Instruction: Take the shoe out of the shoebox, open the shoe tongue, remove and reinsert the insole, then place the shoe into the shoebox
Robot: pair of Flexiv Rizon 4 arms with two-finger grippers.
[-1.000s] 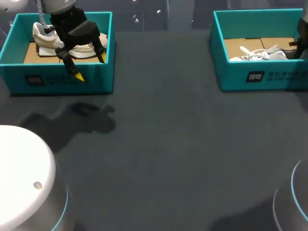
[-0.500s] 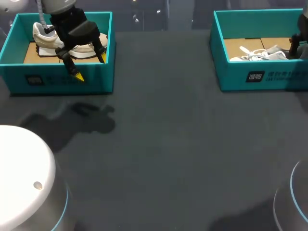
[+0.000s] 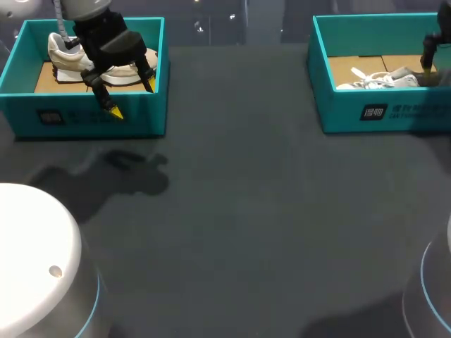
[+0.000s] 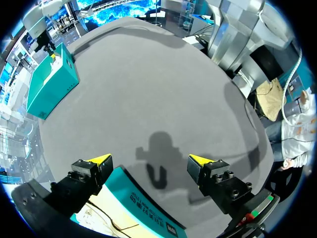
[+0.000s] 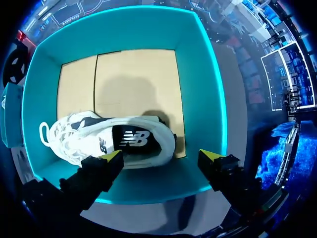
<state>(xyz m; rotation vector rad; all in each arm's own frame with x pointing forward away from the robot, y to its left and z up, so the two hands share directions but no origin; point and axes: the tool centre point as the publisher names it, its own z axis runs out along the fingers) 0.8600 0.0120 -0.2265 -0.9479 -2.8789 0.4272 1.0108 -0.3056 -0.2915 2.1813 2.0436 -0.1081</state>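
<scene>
**Both grippers open, a shoe in each box**

At the table's (image 3: pixel 246 211) far left corner stands the left shoebox (image 3: pixel 84 118), teal, with a cream shoe (image 3: pixel 65 51) lying on its cardboard floor, heel toward the box's left wall. My left gripper (image 3: pixel 132 98) hangs over the right end of the box's near wall, fingers spread wide and holding nothing. The head view shows one yellow tip in front of that wall and the other above the shoe's toe. The left wrist view barely shows the shoe. It gives instead the near wall running under and between my fingers, and my gripper's shadow on the grey table ahead.

At the far right corner sits the right shoebox (image 3: pixel 380 113) with a white shoe (image 3: pixel 373 79) in it. In the head view a dark part of my right arm shows at the box's right end, and a grey part at the picture's lower right. The right wrist view looks straight down into the box. There the white shoe lies along the wall nearest my fingers, its dark heel patch toward the middle. My right gripper (image 5: pixel 161 156) hovers above it, fingers wide apart and touching nothing.
</scene>
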